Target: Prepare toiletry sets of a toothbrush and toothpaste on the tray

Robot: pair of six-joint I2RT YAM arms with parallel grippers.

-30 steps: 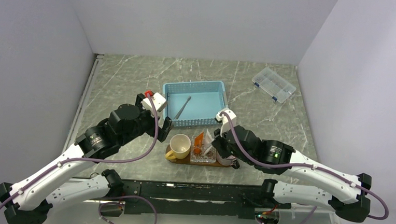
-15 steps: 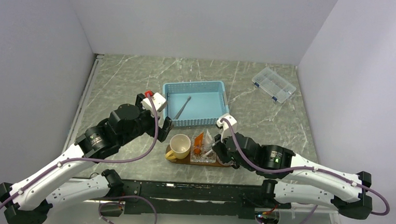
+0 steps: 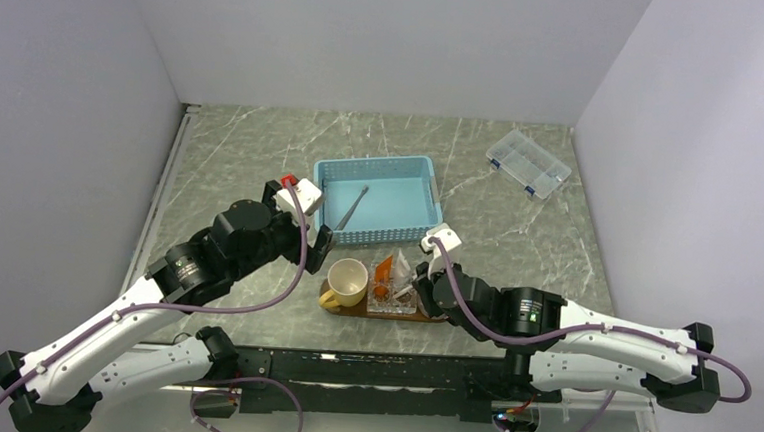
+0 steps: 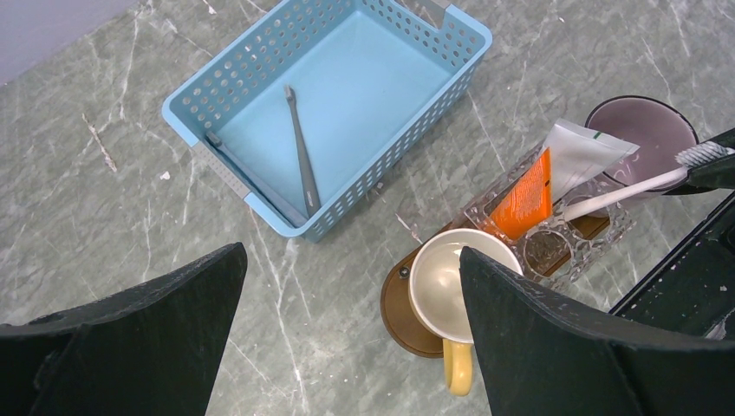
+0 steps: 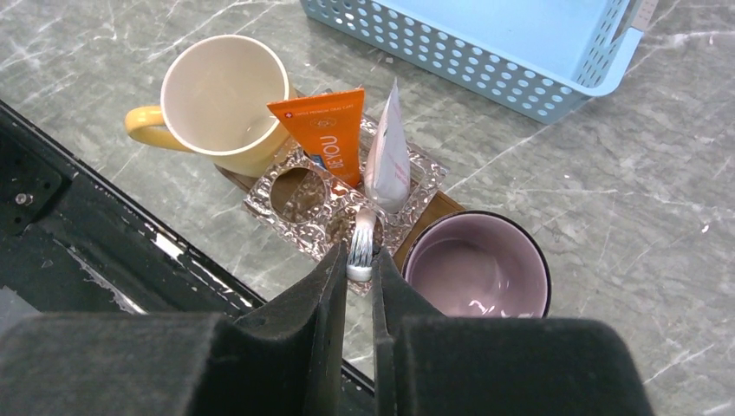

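- We watch the right gripper (image 5: 359, 282) pinch the white toothbrush (image 5: 360, 245), jaws narrow; we steer its handle into a holder (image 5: 338, 224) hole.
- We release only once seated.
- The left gripper (image 4: 351, 260) hangs wide, empty.

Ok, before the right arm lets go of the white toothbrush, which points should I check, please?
1. Grip: the right end effector is shut on the white toothbrush near its bristles: ok.
2. Handle end seated in a hole of the holder: cannot tell; it reaches the holder, but its tip is hidden.
3. The orange tube and white tube stand in the holder: ok, both leaning.
4. The left end effector is open and holds nothing: ok.
5. The grey toothbrush is on the tray: not ok; it lies in the basket.
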